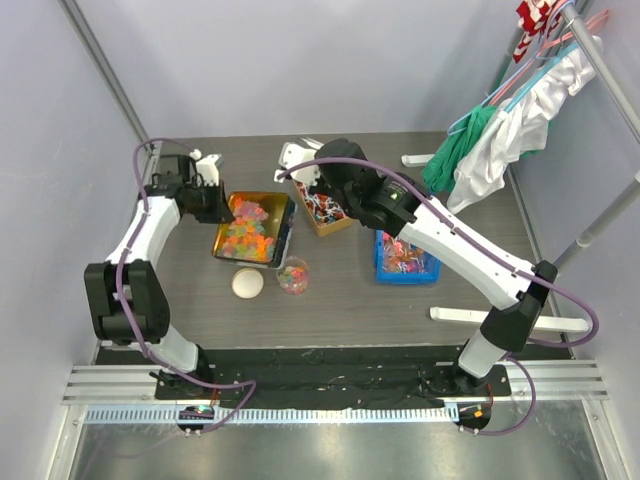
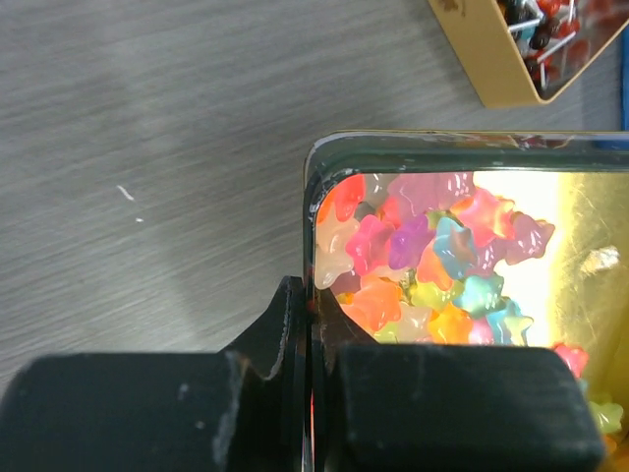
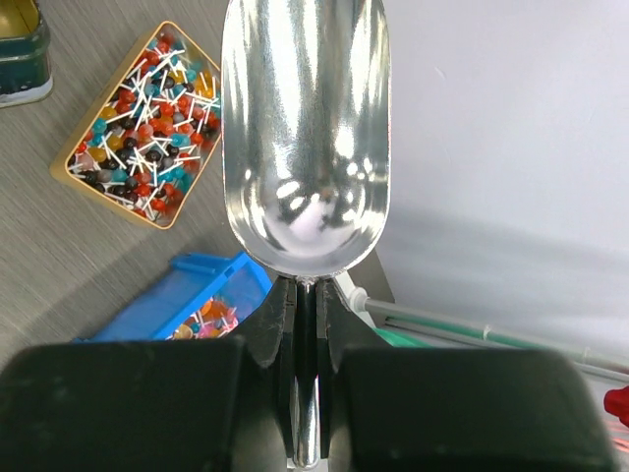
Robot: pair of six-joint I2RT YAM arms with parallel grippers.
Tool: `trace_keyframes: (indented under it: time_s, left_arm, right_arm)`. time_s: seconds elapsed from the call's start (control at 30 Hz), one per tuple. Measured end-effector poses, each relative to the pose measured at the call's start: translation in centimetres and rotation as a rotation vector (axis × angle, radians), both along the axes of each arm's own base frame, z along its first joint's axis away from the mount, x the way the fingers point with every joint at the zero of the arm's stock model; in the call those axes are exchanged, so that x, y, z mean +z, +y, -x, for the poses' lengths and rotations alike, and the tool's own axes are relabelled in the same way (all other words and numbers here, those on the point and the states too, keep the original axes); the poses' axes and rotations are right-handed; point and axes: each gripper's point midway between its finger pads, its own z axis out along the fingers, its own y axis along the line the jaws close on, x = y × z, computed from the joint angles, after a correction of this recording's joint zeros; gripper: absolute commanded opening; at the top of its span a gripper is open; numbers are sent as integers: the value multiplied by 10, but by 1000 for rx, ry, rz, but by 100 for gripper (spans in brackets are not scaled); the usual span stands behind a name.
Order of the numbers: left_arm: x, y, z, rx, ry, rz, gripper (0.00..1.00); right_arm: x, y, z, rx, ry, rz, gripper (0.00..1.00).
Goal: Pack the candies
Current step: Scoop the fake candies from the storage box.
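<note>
Two claws grip: left claw (image 2: pixel 313 317) pinches the tin (image 2: pixel 442 152) by its rim, right claw (image 3: pixel 307 315) clamps an empty scoop (image 3: pixel 305 138), so a hard dig may tip gummies (image 2: pixel 423 261) onto the surface (image 2: pixel 147 147).

A green cloth (image 1: pixel 455 155) and a white cloth (image 1: pixel 520 115) hung on a grey metal rack (image 1: pixel 606 66) at the far right of the dark grey wooden table (image 1: pixel 340 300). A white plastic bar (image 1: pixel 418 160) lay near them.
</note>
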Motion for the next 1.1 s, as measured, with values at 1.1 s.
trace_keyframes:
  time_s: [1.1]
  left_arm:
    - [-20, -14, 29, -236, 368, 19, 0]
  right_arm:
    - [-22, 16, 16, 68, 69, -8, 1]
